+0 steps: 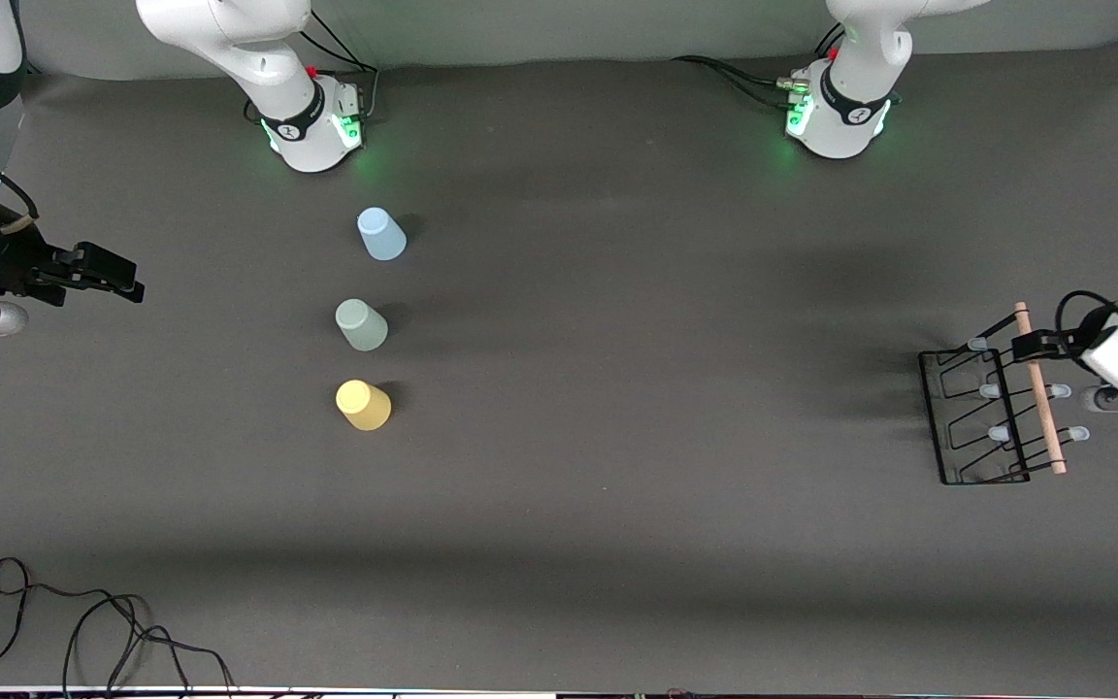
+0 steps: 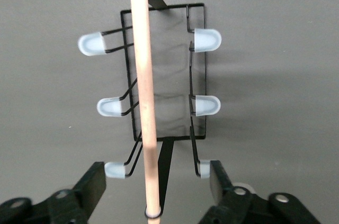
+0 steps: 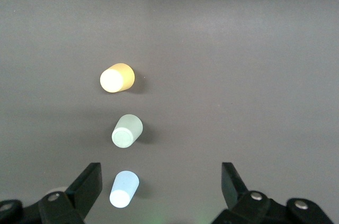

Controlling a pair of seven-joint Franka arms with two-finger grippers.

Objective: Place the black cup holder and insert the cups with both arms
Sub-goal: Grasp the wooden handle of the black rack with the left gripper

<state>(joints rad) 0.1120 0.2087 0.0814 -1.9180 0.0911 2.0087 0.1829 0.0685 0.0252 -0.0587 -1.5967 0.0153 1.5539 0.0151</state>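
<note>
The black cup holder stands on the table at the left arm's end, its wooden rod handle on top. My left gripper is open over the rod's end nearer the bases. In the left wrist view the rod runs between its fingers without touching them. Three cups stand upside down in a row near the right arm's base: light blue, grey-green, yellow. My right gripper is open and empty, in the air at the right arm's end. The cups also show in its wrist view.
The two arm bases stand along the table's edge farthest from the front camera. Loose black cables lie at the near edge at the right arm's end. The grey mat stretches between cups and holder.
</note>
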